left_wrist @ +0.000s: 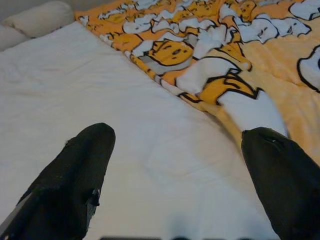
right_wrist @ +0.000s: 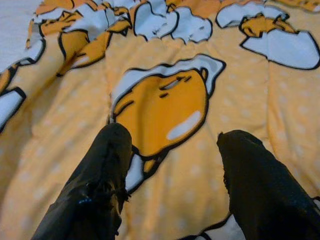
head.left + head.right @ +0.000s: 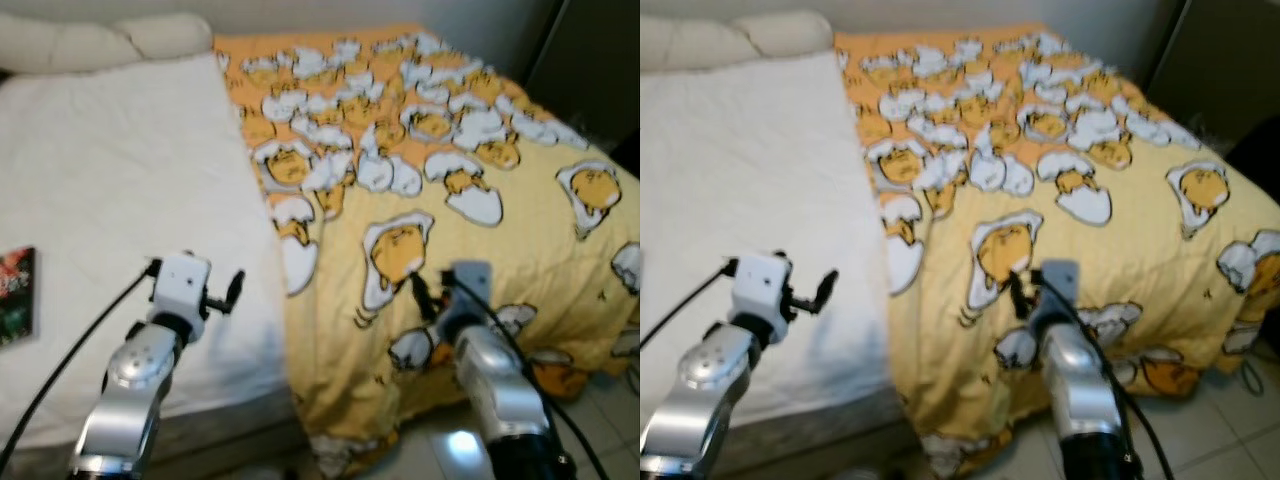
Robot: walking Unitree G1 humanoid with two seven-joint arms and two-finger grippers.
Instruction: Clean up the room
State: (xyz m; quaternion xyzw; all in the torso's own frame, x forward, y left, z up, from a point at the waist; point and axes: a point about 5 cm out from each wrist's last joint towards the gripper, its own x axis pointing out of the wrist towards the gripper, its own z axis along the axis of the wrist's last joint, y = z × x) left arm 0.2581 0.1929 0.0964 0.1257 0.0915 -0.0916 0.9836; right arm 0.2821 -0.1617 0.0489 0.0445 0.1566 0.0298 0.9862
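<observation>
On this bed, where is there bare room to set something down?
The white sheet is mostly bare, from the pillows down to the near edge, between the dark book and the yellow blanket. The left gripper hovers open over it. The blanket side is rumpled, with the right gripper open above it.

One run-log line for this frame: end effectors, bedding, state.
left end effector: open over white sheet | right end effector: open over yellow egg-print blanket | blanket covers the robot's-right half of bed

Bare white sheet [image 3: 110, 210] open for passage, rumpled yellow blanket [image 3: 450, 200] alongside, pillows [image 3: 100, 40] beyond
</observation>
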